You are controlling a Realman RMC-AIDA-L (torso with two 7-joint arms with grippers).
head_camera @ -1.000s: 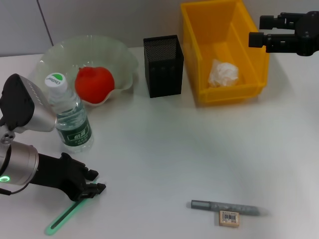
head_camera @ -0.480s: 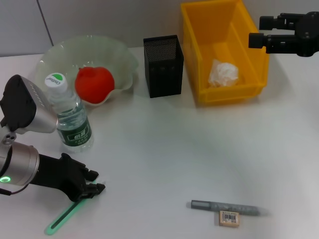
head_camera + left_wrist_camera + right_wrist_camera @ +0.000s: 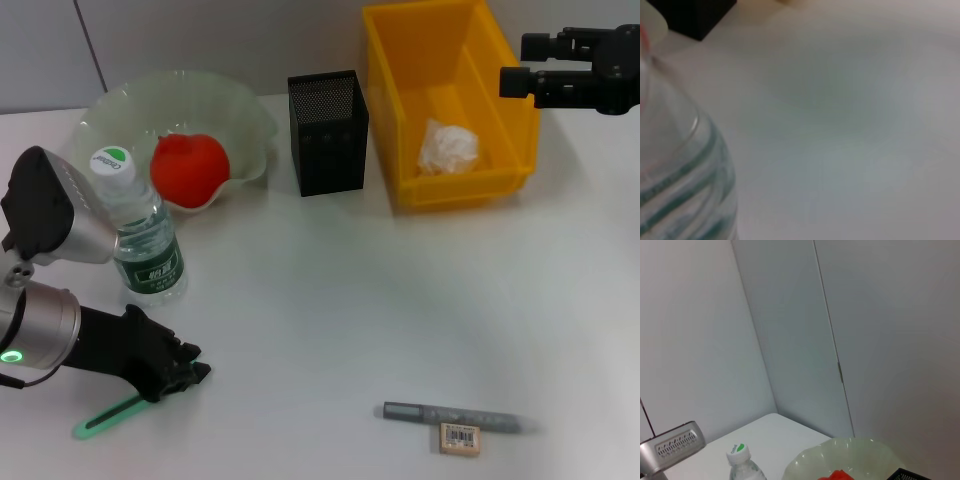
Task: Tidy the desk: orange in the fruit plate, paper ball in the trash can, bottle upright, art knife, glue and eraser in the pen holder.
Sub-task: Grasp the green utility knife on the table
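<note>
Only head view shows left gripper (image 3: 185, 375) pinching green art knife (image 3: 108, 417), bottle (image 3: 140, 235) upright.

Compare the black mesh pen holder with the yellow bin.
The pen holder is black, mesh-walled and narrow; the yellow bin is solid-walled and far wider. The bin holds a paper ball, while nothing shows inside the pen holder from the head view. Both stand upright and open-topped, side by side on the white desk.

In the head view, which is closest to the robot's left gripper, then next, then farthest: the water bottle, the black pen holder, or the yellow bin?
From the left gripper:
1. Water bottle, standing just behind it.
2. Black pen holder, farther back, mid-table.
3. Yellow bin, far back on the right side.
</note>
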